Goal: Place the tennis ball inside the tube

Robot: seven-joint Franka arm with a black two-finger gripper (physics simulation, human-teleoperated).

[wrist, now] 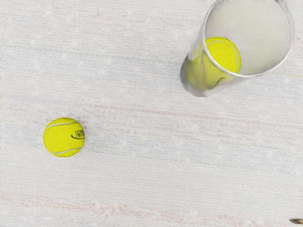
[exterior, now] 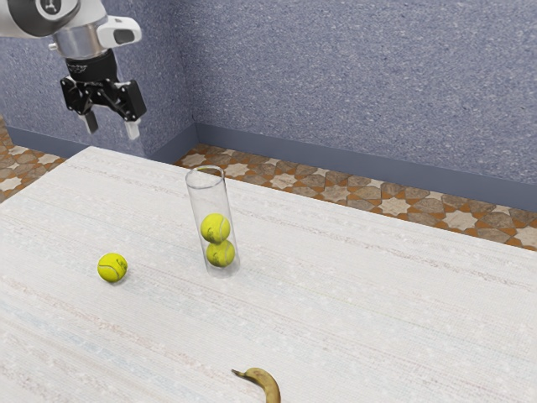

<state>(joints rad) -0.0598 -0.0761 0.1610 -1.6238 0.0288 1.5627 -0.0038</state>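
"Where's the loose tennis ball (exterior: 112, 267)?"

"From my station, I see it on the table (exterior: 168, 336), apart from the tube (exterior: 199, 198), toward the exterior view's left."

"And the gripper (exterior: 112, 127)?"

"I have it higher than the tube, off to that same side, fingers spread and empty."

"Anything else?"

"Two stacked balls (exterior: 216, 228) inside the tube, and a banana (exterior: 266, 382) nearer the exterior camera than the tube."

Cannot see one end of the banana (exterior: 267, 384), cut off by the exterior view's edge, nor most of it in the wrist view. Lose part of the tube (exterior: 204, 198) there too. Cannot read the print on the loose tennis ball (exterior: 112, 268) in the exterior view.
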